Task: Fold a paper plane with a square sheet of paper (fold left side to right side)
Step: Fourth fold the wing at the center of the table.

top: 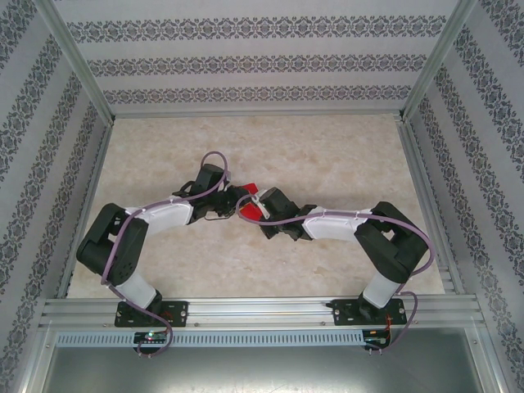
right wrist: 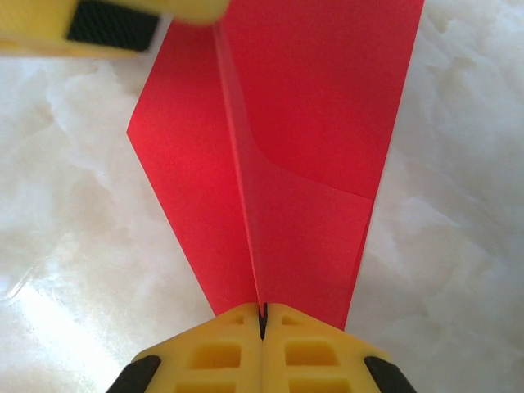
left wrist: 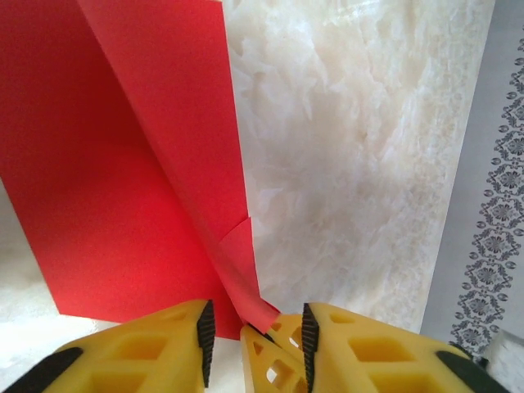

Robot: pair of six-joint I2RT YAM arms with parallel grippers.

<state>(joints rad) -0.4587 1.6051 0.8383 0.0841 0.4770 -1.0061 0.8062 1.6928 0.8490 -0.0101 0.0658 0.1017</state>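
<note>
The right gripper (right wrist: pixel 262 318) is pinched fully closed on the central crease of the folded red sheet of paper (right wrist: pixel 303 123), clamping its near edge. The left gripper (left wrist: pixel 254 327) stands partly open, with a black pad on either side of the sheet's narrow corner, not squeezing it. The sheet sits between both grippers near the middle of the table (top: pixel 327 155).
</note>
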